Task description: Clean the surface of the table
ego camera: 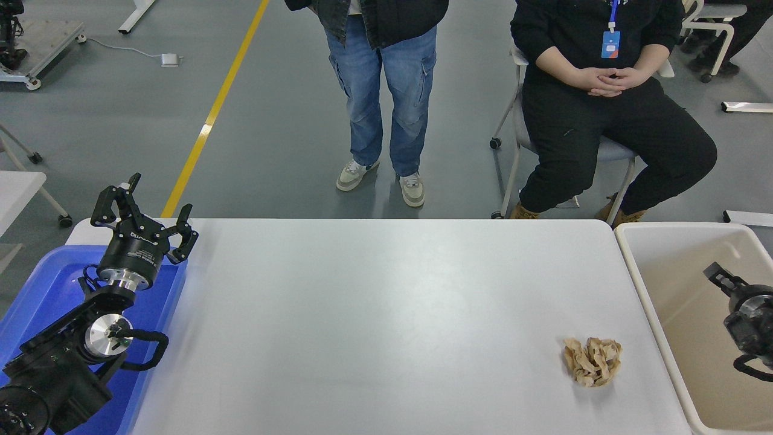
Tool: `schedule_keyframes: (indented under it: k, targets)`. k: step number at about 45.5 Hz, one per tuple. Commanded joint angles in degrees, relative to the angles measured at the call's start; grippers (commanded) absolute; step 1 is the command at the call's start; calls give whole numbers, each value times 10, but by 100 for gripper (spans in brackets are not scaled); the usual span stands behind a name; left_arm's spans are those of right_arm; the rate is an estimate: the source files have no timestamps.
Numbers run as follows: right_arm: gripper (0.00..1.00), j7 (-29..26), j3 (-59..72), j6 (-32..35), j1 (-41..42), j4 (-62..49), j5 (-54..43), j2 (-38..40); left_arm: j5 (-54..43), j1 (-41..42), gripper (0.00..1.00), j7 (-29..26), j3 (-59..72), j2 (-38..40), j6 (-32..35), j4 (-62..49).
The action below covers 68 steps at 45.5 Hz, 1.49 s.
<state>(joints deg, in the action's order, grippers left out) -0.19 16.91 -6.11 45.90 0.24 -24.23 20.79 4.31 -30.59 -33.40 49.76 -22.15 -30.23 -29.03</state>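
Rubbish, a crumpled tan wad (pixel 592 361), lies at the near right of the table surface (pixel 386 314), so the right gripper (pixel 717 278), over the beige bin (pixel 640 284) with grip unreadable, must next reach left for it; left gripper (pixel 145 208) parked open.

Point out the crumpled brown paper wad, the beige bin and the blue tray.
crumpled brown paper wad (pixel 592 361), head view, middle of the wad.
beige bin (pixel 640 284), head view, its left rim.
blue tray (pixel 42 290), head view, bare floor.
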Motion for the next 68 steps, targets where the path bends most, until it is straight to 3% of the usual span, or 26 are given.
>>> schedule_keyframes:
  k: [1,8,21,48,59,68]
  targets:
    - [98,1,-13,-4,66,7,2,28,0,0,100,0,0,0,0,0]
    - [98,3,-66,-6,136,22,2,65,0,0,100,0,0,0,0,-1]
    - [98,3,-293,-1,220,60,2,101,0,0,100,0,1,0,0,0]
    - [98,33,-523,-1,229,285,2,179,0,0,100,0,0,0,0,0]
    - [98,33,-572,-1,229,304,2,174,0,0,100,0,0,0,0,-1]
    - [98,34,-654,-1,187,404,2,174,0,0,100,0,0,-1,0,0]
